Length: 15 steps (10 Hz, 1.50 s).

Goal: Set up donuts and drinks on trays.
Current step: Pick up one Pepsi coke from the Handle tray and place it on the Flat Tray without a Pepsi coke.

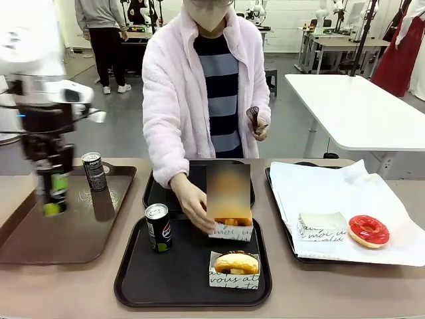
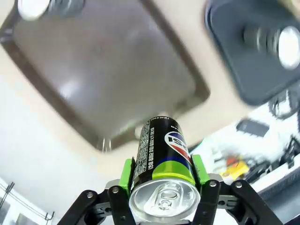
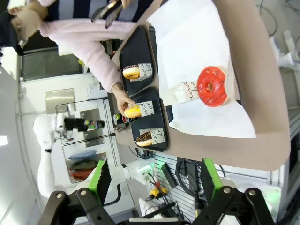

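Observation:
My left gripper (image 1: 53,193) is shut on a green-banded black can (image 2: 164,159), held in the air over the brown tray (image 1: 73,229). A second can (image 1: 94,171) stands on that brown tray. The near black tray (image 1: 133,266) holds a can (image 1: 158,227) and a donut (image 1: 234,264) in its paper holder. The person's hand (image 1: 192,203) rests on another holder with a donut (image 1: 230,229) on the same tray. Behind it lies the far black tray (image 1: 159,189), carrying a chocolate donut (image 3: 131,71). My right gripper (image 3: 156,180) is open, raised beyond the table's edge.
A paper-lined tray (image 1: 332,193) at the right holds a red-iced donut (image 1: 368,230) and an empty paper holder (image 1: 322,226). The person stands at the far side, holding tongs (image 1: 254,118) in the other hand. A white table (image 1: 358,106) stands behind on the right.

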### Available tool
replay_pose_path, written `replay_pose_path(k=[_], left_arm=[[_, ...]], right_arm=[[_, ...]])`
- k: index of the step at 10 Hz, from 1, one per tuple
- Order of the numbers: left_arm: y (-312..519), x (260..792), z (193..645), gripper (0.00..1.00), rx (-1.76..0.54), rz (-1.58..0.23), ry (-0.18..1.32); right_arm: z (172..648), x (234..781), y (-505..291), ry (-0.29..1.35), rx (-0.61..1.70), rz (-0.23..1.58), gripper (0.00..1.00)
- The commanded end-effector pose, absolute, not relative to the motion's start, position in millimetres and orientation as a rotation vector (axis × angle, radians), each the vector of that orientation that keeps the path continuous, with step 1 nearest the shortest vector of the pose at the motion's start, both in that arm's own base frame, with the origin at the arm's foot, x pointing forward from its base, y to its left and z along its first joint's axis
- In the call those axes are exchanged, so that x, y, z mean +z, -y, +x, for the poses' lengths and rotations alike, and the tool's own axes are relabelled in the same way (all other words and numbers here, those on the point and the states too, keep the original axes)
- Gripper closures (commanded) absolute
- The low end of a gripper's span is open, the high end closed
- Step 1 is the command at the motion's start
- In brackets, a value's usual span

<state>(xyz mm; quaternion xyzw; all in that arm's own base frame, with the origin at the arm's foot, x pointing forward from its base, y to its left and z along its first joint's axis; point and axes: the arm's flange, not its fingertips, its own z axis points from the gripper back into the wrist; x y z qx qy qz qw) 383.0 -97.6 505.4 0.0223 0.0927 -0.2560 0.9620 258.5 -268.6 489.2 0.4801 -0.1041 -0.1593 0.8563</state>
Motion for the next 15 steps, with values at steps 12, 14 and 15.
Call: replay_pose_path(k=[12,14,15], left_arm=[[144,512,422,0.42,-0.392,0.030,0.035],[136,509,416,0.42,-0.428,0.036,0.013],[136,509,416,0.42,-0.428,0.036,0.013]], right_arm=[[260,491,268,0.229,-0.332,1.026,0.00],[260,491,268,0.229,-0.332,1.026,0.00],[260,491,268,0.229,-0.332,1.026,0.00]])
